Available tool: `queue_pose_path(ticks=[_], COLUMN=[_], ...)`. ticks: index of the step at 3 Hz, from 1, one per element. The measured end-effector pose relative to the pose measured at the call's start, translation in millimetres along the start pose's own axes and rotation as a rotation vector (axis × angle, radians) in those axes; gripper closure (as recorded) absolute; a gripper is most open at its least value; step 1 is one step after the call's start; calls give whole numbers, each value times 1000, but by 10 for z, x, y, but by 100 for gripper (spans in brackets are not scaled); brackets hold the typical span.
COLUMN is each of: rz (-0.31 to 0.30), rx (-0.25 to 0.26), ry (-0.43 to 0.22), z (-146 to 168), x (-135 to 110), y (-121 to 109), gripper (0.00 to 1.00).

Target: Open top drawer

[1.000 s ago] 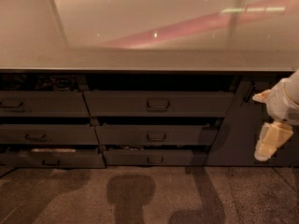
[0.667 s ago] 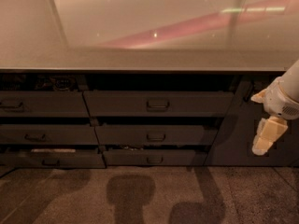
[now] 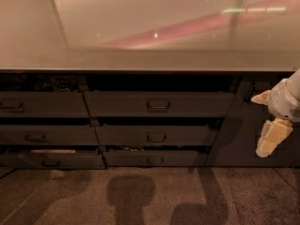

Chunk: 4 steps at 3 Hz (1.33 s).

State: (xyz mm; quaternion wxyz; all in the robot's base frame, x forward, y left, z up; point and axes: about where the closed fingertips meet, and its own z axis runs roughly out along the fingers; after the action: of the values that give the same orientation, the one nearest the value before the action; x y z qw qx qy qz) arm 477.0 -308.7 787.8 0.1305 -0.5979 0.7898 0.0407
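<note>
Under the counter, the top drawer (image 3: 158, 104) is the wide dark grey front in the middle column, with one loop handle (image 3: 158, 105) at its centre. Its front sits roughly level with the drawers around it, below a dark gap under the counter edge. My gripper (image 3: 265, 121) hangs at the far right, in front of the dark cabinet panel and well to the right of that handle. Its two pale yellow fingertips (image 3: 268, 139) are spread apart, open, with nothing between them.
A broad glossy countertop (image 3: 150, 60) overhangs the drawers. Two slimmer drawers (image 3: 154, 136) lie below the top one, and a left column of drawers (image 3: 42, 104) stands beside it. Speckled carpet (image 3: 140, 196) with shadows covers the floor in front.
The gripper has shifted only a little, edging slightly left at the right side. The drawers have not moved.
</note>
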Motion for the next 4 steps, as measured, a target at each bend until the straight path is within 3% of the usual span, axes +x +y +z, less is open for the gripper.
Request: queue_pose_path(ticks=[1, 2, 3, 4], rz=[-58, -170, -193, -260], rx=[-76, -124, -120, -13], ry=[-194, -372, -388, -361], z=[4, -59, -76, -116], x=[115, 102, 77, 72], y=[75, 75, 53, 215], gripper=[0, 0, 0, 0])
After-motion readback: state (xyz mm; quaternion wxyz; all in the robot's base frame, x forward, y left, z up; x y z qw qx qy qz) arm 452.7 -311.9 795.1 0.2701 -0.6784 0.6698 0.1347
